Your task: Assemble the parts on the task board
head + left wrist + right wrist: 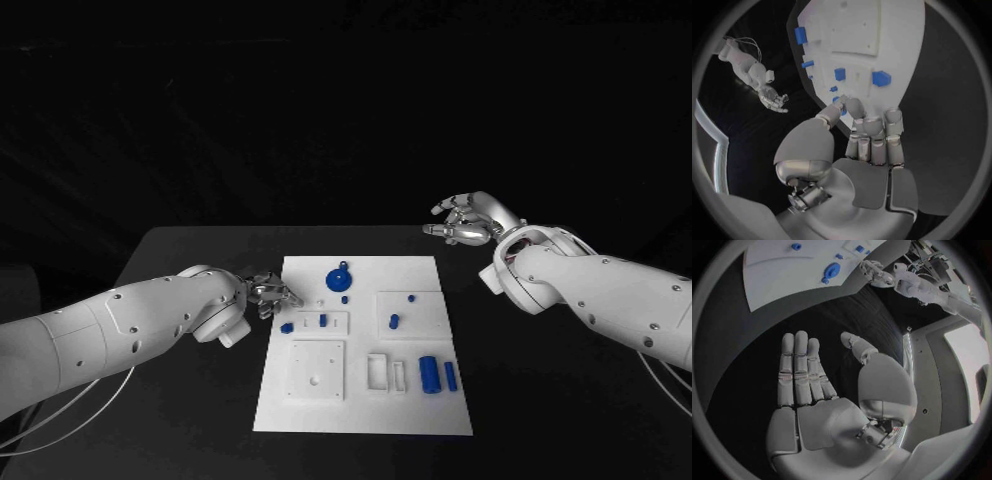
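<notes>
On the black table [188, 250] a white task board [361, 400] lies lengthwise away from the robot, its long axis running front to back. Small blue parts sit on it: a round disc [339, 278] near the far end, a few small pieces in the middle, and two upright-lying cylinders [430, 373] toward the near right. The left hand [270, 293] is at the board's left edge, its fingers curled together with the tips close to a small blue part [287, 327] just inside that edge; whether it already pinches anything I cannot tell. The right hand [464, 221] hovers well apart, beyond the board's far right corner, fingers partly bent and close together, holding nothing. The left hand is clearly nearer the parts. Bare table lies open on both sides of the board.
</notes>
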